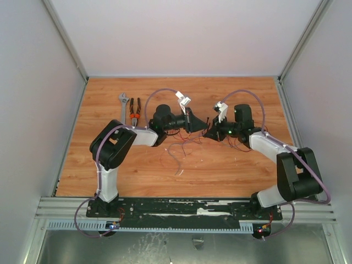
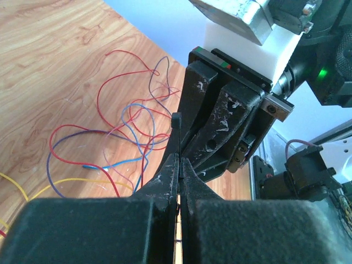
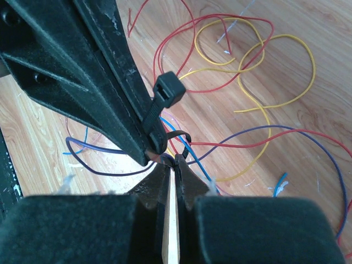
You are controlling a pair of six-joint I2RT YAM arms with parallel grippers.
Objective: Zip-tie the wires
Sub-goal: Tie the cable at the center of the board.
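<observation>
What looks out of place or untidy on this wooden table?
The thin red, yellow, purple and blue wires sprawl in loose loops over the wooden table, gathered together at only one point. The black plastic zip tie is looped around them.

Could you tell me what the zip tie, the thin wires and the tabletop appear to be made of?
The black zip tie: probably nylon plastic, semi-matte, with a moulded square head. The thin coloured wires: likely metal cores in glossy plastic insulation; cores not visible. The brown wood-grain tabletop: wood or printed laminate, smooth with a slight sheen; I cannot tell which.
</observation>
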